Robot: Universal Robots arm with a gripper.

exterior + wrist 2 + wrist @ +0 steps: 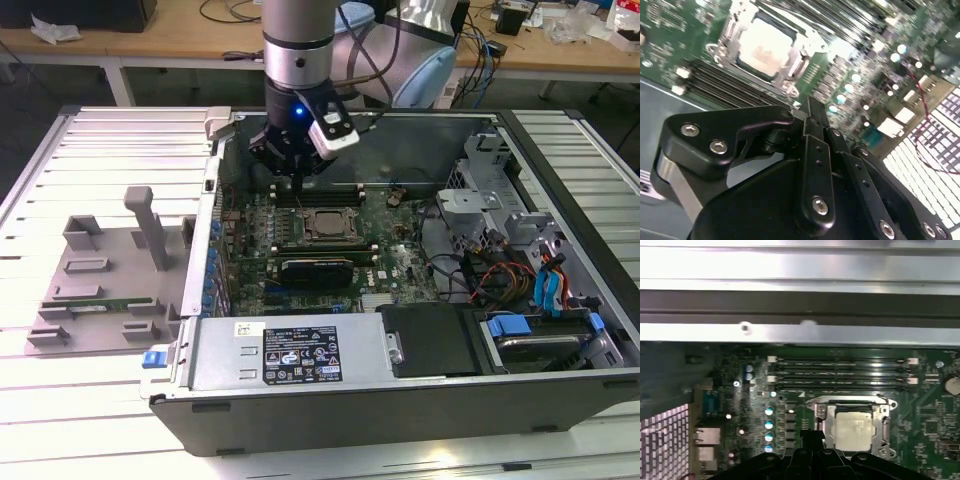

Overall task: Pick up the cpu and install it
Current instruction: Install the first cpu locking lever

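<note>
The cpu (325,224) is a silver-grey square lying flat inside the metal-framed socket on the green motherboard (395,262). It shows in both wrist views, bright and unobstructed (764,47) (854,428). My gripper (297,183) hangs just above the board, at the socket's far side over the memory slots (840,372). Its black fingers (812,107) are drawn together with nothing between them. In the first wrist view the gripper (810,436) sits close beside the socket frame, apart from the cpu.
The open computer case (300,355) surrounds the board, with a drive cage and coloured cables (520,280) at the exterior view's right. A grey fixture tray (100,265) holding a green memory stick (95,303) lies outside the case at the left.
</note>
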